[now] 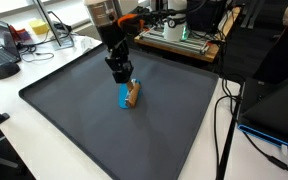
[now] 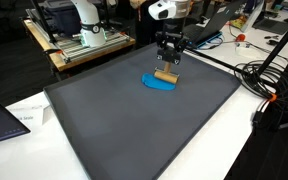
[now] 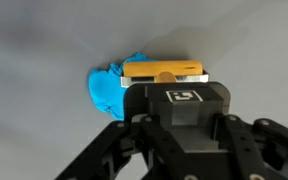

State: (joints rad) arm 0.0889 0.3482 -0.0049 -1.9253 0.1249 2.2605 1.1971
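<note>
Clearly the wooden roller (image 2: 166, 75) is the thing in hand. It lies on a flattened lump of blue modelling dough toward the far part of the dark mat (image 2: 134, 130), and the gripper (image 2: 168, 63) stands straight above it, jaws drawn in on the roller's handle.

As I judge it, the hold is shallow. If the arm lifts or slides, the roller may pivot out of the fingers. The soft dough beneath may also bunch and drag along, since it gives no firm base.

In both exterior views the arm's upright stance is plain, along with the wide bare mat around the pair. Only the wrist view shows the roller's (image 3: 162, 71) yellowish top and pale metal frame, with the dough (image 3: 106, 90) bulging out to one side. There the gripper's own body hides the fingertips, so the contact itself cannot be seen.
</note>
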